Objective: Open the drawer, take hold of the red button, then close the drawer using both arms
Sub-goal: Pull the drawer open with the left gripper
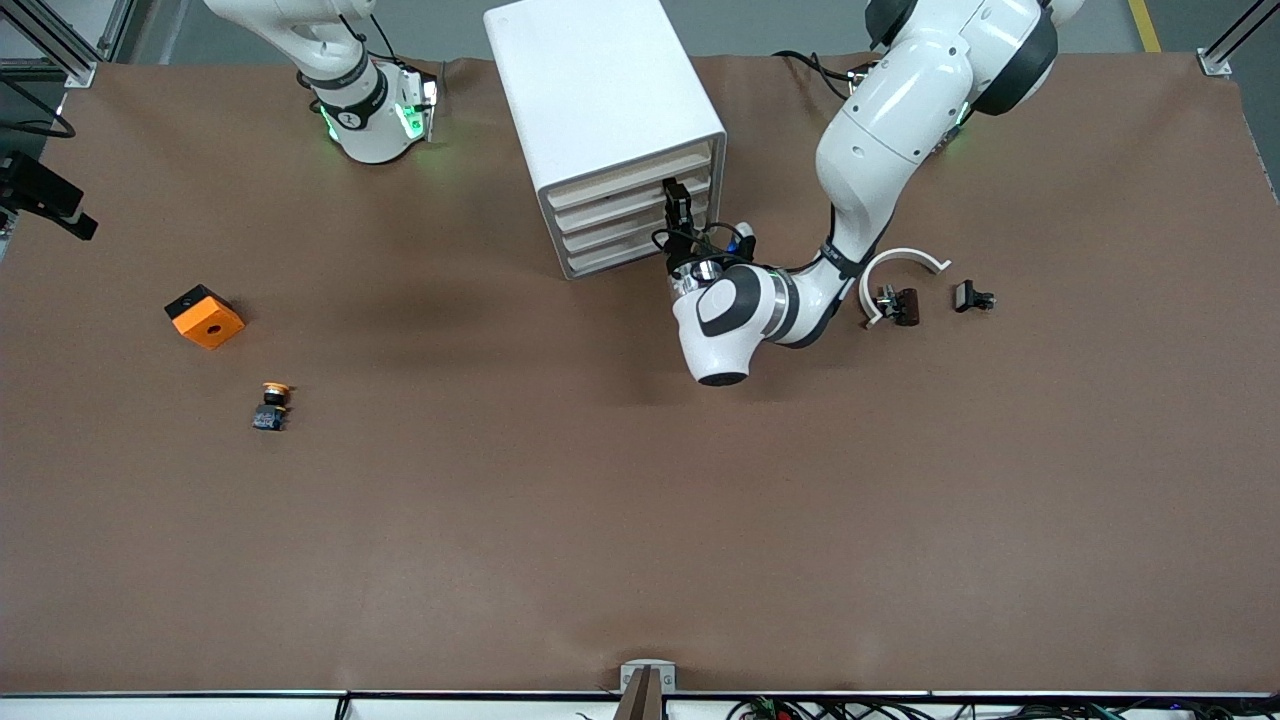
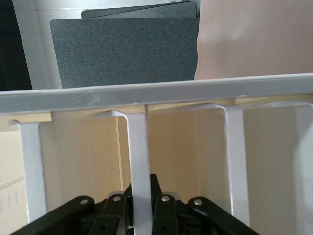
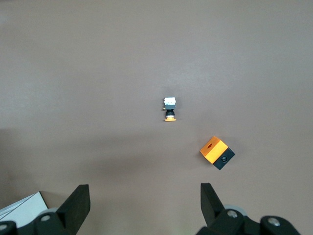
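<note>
Left gripper (image 1: pixel 678 200) is at the cabinet (image 1: pixel 600 90) front, clenched on a drawer (image 1: pixel 630 196) handle rib (image 2: pixel 139 161). All drawers look shut, so the pull isn't done. Red button isn't visible, presumably inside. Right gripper (image 3: pixel 142 203) waits, jaws spread, high over the yellow-capped button (image 3: pixel 169 108) and orange cube (image 3: pixel 216 152). Left: open, grab, close.

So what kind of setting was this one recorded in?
Most likely a robotics lab workbench, not a home or shop. Two white arms are mounted along a table covered in brown paper, aluminium frame posts stand at its corners, and a small white drawer cabinet sits among scattered parts like an orange cube.
</note>
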Robot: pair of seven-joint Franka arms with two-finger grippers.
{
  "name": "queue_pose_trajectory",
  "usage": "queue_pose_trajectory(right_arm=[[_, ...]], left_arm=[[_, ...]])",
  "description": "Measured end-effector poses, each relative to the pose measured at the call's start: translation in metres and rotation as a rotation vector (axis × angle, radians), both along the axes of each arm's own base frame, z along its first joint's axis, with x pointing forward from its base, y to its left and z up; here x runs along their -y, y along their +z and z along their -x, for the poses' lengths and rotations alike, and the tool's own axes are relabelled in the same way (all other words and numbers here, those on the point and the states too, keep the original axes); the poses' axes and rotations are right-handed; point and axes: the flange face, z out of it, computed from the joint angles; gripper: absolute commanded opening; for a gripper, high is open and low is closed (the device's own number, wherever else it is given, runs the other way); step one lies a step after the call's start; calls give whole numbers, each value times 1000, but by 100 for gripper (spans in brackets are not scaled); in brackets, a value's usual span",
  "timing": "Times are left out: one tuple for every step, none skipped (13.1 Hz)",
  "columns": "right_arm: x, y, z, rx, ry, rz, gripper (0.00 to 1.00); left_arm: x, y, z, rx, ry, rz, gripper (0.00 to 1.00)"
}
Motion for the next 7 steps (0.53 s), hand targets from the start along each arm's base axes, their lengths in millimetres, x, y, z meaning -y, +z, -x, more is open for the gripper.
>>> queue_pose_trajectory(right_arm=[[0, 0, 0, 0, 0, 0, 100], [0, 0, 0, 0, 0, 0, 100], [0, 0, 0, 0, 0, 0, 100], [0, 0, 0, 0, 0, 0, 100], [0, 0, 0, 0, 1, 0, 100], [0, 0, 0, 0, 1, 0, 100], [0, 0, 0, 0, 1, 0, 100]], left_arm=[[-2, 0, -2, 0, 4, 0, 10], [-4, 0, -4, 0, 9, -1, 10], [-7, 0, -7, 0, 15, -2, 10], [-10, 0, -10, 0, 22, -2, 12], [-13, 0, -15, 2, 32, -2, 13], [-17, 0, -20, 7, 44, -2, 13], [-21, 1, -26, 12, 56, 0, 13]])
